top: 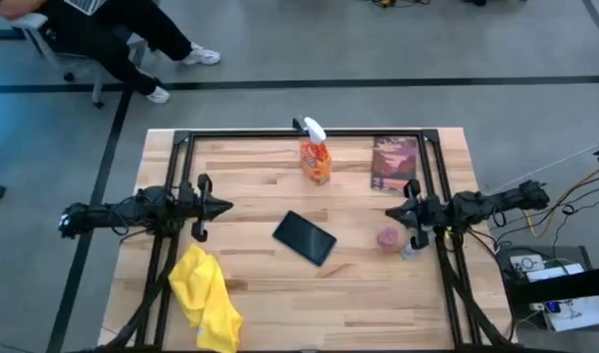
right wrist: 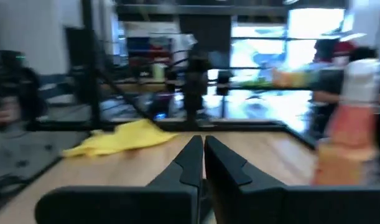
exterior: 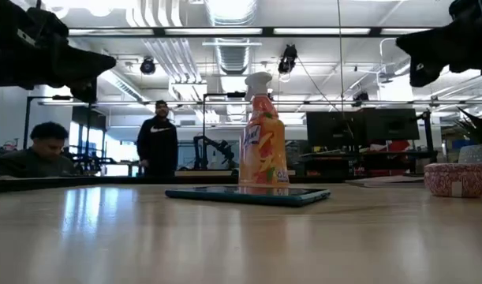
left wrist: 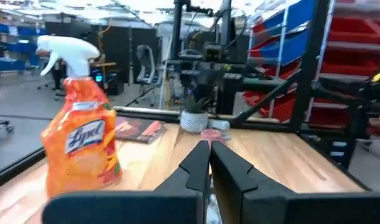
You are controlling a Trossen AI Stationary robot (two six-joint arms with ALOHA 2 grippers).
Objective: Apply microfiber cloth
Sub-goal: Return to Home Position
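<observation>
The bright yellow microfiber cloth (top: 205,291) lies crumpled on the table near its front left corner; the right wrist view shows the cloth (right wrist: 122,138) across the table. A black tablet (top: 304,237) lies flat at the table's middle. My left gripper (top: 226,207) hovers at the left side, shut, above and beyond the cloth. My right gripper (top: 389,211) hovers at the right side, shut. Both hold nothing.
An orange spray bottle (top: 316,157) with a white trigger stands at the far middle. A dark red book (top: 394,163) lies at the far right. A small pink jar (top: 388,238) sits near my right gripper. People are in the room beyond the table.
</observation>
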